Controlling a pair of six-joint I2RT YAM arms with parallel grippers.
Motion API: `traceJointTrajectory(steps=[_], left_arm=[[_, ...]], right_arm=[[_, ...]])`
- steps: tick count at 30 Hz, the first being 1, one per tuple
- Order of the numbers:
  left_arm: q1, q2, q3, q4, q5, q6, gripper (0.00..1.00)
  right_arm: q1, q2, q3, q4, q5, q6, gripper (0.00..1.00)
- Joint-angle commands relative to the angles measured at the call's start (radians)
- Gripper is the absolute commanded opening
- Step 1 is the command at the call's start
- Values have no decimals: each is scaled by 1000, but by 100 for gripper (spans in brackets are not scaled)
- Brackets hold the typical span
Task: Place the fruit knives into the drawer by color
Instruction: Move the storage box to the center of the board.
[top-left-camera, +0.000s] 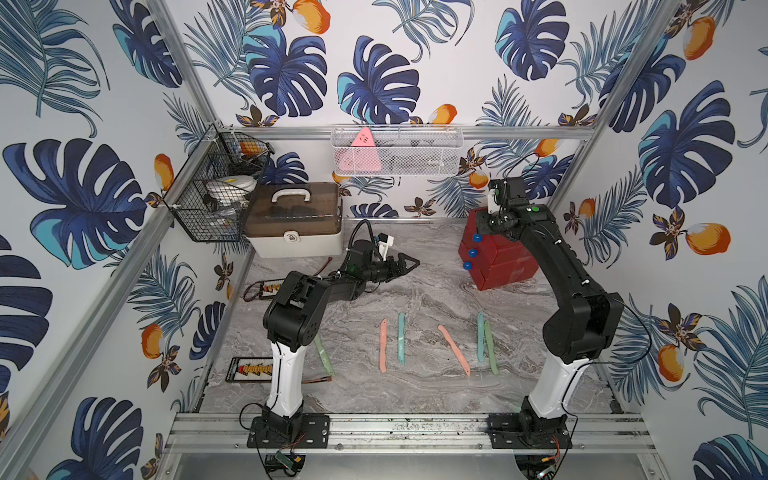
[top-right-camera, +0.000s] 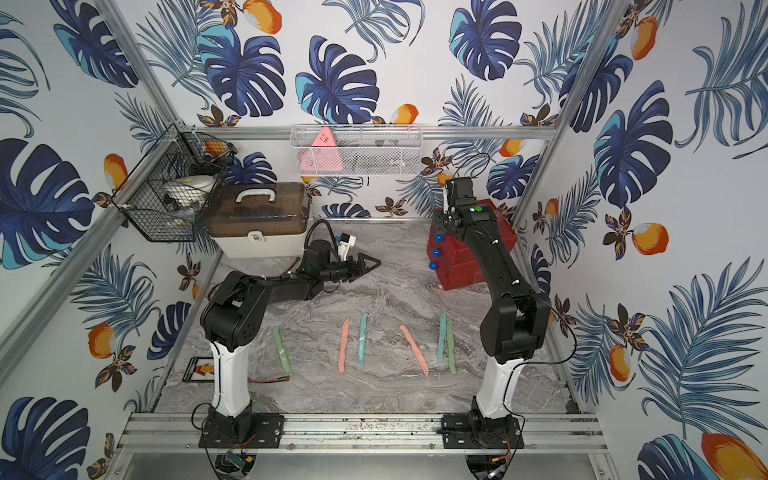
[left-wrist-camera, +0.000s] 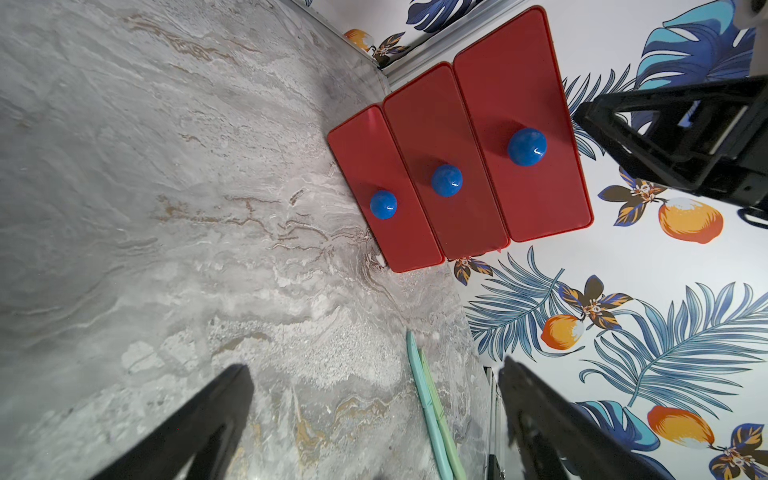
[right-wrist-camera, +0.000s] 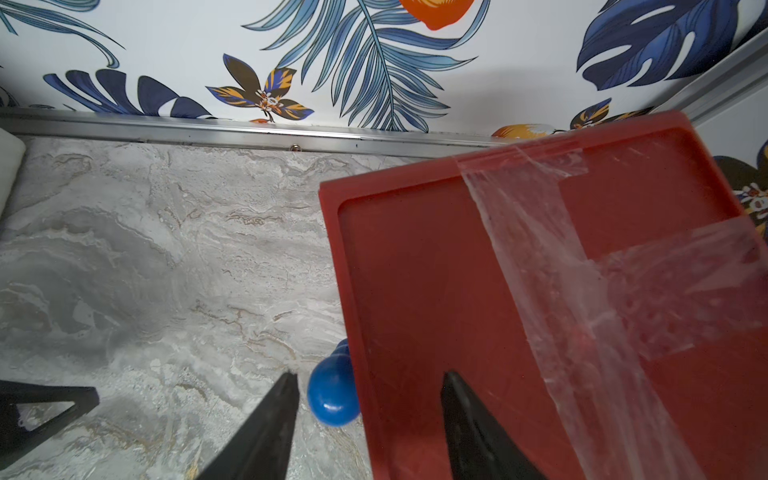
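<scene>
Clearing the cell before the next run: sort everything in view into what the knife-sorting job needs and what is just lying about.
Belongs to the job:
pink knives; teal knives; green knives; red drawer chest.

Just lying about:
beige case; black wire basket; white mesh basket; connector board; red cable.

top views: high front, facing back wall (top-left-camera: 415, 83) | wrists: close, both on drawer (left-wrist-camera: 432, 124)
</scene>
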Motion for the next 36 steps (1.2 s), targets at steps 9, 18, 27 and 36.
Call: traceJointTrajectory(steps=[9, 18, 27, 36], left_arm=[[15, 10, -17, 49, 19, -12, 99], [36, 34, -35, 128, 32, -73, 99], [36, 27, -17, 91, 59, -47, 99], [38, 12, -13, 67, 74, -27, 99]], right_arm=[[-2, 35, -21, 0, -50, 14, 45], [27, 12, -71, 24, -20, -7, 18], [44, 7, -92, 35, 31, -26, 9], [48, -26, -104, 14, 32, -29, 2]])
